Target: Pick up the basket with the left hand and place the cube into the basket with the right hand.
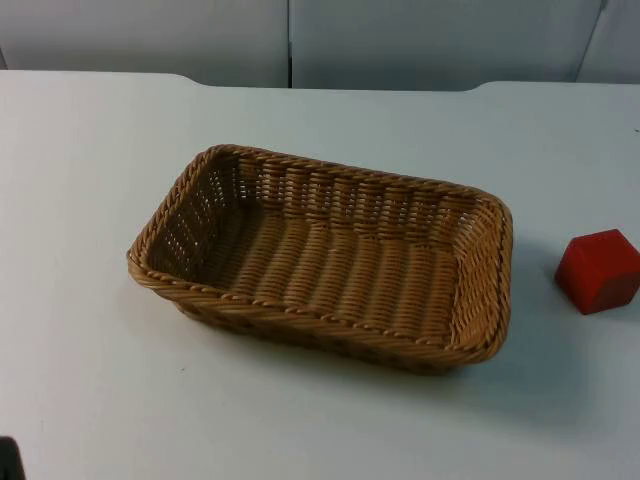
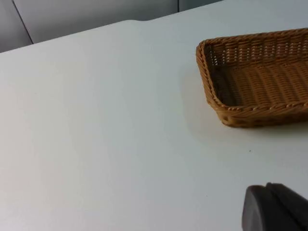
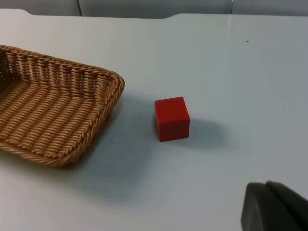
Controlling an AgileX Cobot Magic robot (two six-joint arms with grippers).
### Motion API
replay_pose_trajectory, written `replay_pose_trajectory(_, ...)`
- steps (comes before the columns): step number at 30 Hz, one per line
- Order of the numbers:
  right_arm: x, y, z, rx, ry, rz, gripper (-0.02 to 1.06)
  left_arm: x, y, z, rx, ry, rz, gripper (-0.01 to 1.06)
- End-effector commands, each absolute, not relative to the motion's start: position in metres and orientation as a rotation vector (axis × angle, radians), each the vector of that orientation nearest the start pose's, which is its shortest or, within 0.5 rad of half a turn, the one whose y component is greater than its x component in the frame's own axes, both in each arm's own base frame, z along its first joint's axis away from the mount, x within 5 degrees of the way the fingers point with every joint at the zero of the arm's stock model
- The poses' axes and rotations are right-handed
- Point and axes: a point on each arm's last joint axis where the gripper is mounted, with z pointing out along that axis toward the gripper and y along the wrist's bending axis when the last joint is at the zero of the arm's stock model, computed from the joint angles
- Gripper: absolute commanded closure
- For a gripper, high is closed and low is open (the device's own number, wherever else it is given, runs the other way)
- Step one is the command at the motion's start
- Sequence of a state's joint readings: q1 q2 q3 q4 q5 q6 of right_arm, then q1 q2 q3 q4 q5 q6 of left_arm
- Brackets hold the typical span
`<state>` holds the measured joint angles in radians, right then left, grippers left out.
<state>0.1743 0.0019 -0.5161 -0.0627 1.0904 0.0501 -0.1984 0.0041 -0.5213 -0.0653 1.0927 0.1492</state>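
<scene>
A woven wicker basket (image 1: 330, 262) stands empty in the middle of the white table, its long side running left to right. A red cube (image 1: 598, 270) rests on the table just right of the basket, a short gap between them. From the left wrist view, the basket (image 2: 255, 79) lies well ahead of my left gripper (image 2: 276, 209), with bare table between. From the right wrist view, the cube (image 3: 172, 118) sits ahead of my right gripper (image 3: 274, 207), beside the basket's corner (image 3: 108, 84). Neither gripper touches anything.
The white table (image 1: 100, 380) ends at a grey partition wall (image 1: 290, 40) at the back. A small dark shape (image 1: 9, 460) sits at the front left edge of the top view.
</scene>
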Motion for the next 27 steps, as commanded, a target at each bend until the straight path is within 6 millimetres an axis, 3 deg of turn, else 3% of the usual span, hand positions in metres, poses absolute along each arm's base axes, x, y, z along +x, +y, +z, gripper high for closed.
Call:
replay_pose_trajectory(1, -0.006, -0.007, 0.278, -0.129, 2.047, 0.048, 1.05, -0.009, -0.004, 0.283, 0.362, 2.000, -0.121, 1.05)
replay_pose_trajectory(4, -0.006, -0.007, 0.278, -0.129, 2.047, 0.048, 1.05, -0.010, -0.008, 0.298, 0.333, 1.878, -0.194, 1.05)
replay_pose_trajectory(7, -0.006, -0.007, 0.278, -0.129, 2.047, 0.048, 1.05, -0.001, -0.025, 0.328, 0.291, 1.638, -0.467, 1.05)
replay_pose_trajectory(9, -0.006, -0.007, 0.278, -0.129, 2.047, 0.048, 1.05, 0.006, -0.031, 0.333, 0.309, 1.624, -0.516, 1.05)
replay_pose_trajectory(12, -0.006, -0.007, 0.278, -0.129, 2.047, 0.048, 1.05, 0.048, -0.044, 0.327, 0.382, 1.809, -0.542, 1.05)
replay_pose_trajectory(13, -0.006, -0.007, 0.278, -0.129, 2.047, 0.048, 1.05, 0.048, -0.044, 0.327, 0.382, 1.809, -0.542, 1.05)
replay_pose_trajectory(17, -0.006, -0.007, 0.278, -0.129, 2.047, 0.048, 1.05, 0.116, -0.061, 0.290, 0.456, 2.193, -0.568, 1.05)
replay_pose_trajectory(18, -0.006, -0.007, 0.278, -0.129, 2.047, 0.048, 1.05, 0.116, -0.061, 0.290, 0.456, 2.193, -0.568, 1.05)
replay_pose_trajectory(22, -0.006, -0.007, 0.278, -0.129, 2.047, 0.048, 1.05, 0.162, -0.078, 0.247, 0.529, 2.417, -0.680, 1.05)
replay_pose_trajectory(27, -0.006, -0.007, 0.278, -0.129, 2.047, 0.048, 1.05, 0.185, -0.094, 0.218, 0.525, 2.503, -0.909, 1.05)
